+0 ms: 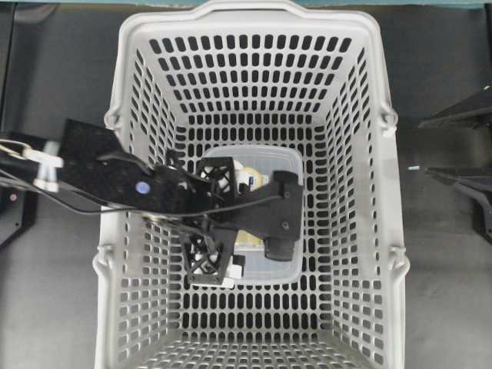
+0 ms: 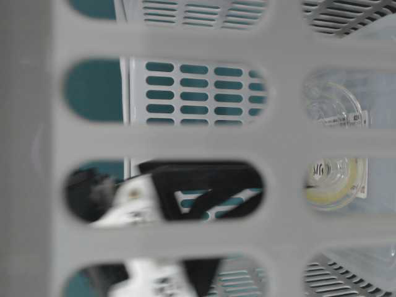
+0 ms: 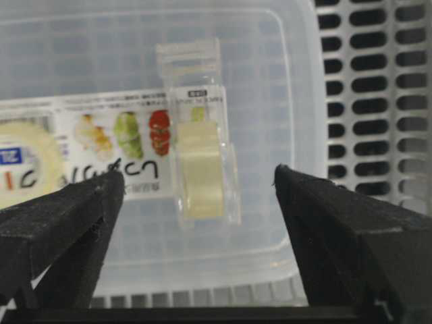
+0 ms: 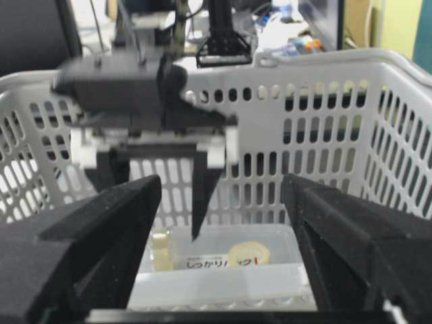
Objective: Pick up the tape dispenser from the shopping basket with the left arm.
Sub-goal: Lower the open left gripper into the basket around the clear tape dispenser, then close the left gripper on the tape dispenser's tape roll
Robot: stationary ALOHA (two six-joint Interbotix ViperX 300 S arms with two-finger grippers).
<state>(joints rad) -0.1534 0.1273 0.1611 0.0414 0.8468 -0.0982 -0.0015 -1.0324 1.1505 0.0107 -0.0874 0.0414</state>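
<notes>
Arm (image 1: 115, 181) reached in from the frame's left, over the basket (image 1: 361, 192) rim; I kept its gripper (image 3: 196, 196) spread wide above the tape dispenser (image 3: 199, 169), which lay on a clear container (image 3: 270, 81) mid-basket.

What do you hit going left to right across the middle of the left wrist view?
Left finger of the left hand → printed label of the clear container → the tape dispenser's clear tape roll → right finger → slotted wall of the shopping basket.
</notes>
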